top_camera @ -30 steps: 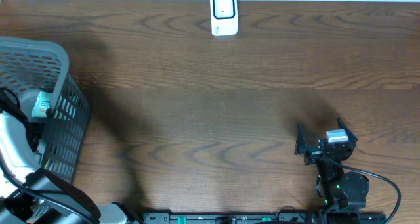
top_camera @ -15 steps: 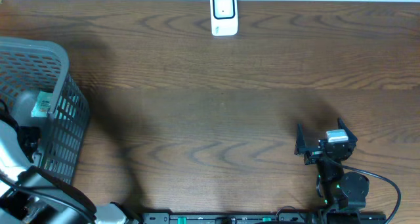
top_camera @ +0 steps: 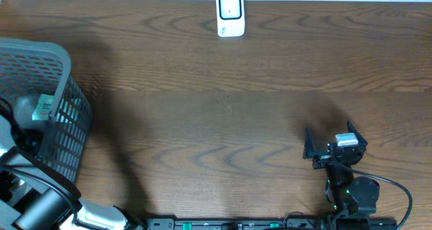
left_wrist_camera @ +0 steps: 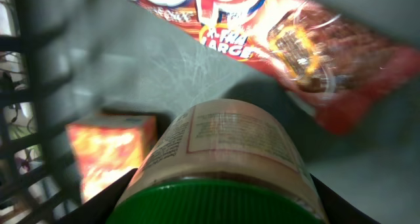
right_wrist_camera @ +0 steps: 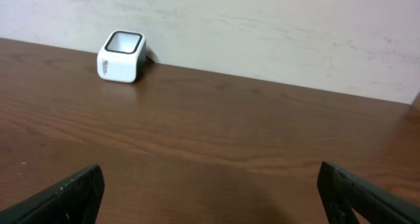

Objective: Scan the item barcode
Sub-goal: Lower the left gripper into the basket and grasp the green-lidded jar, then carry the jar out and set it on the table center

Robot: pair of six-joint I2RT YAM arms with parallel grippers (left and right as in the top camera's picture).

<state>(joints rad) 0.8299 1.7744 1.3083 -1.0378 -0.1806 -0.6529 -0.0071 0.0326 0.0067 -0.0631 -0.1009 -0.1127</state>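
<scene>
Green-lidded jar (left_wrist_camera: 230,145), left wrist view only

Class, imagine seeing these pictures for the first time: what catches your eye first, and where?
The grey mesh basket at the left edge of the table stands out first; inside, a green-lidded jar fills the left wrist view, with a red snack bag behind. A white scanner stands alone at the far edge.

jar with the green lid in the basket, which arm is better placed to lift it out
Left. The left end effector straddles the jar inside the basket; the right end effector sits open over the table, well away from the basket.
</scene>
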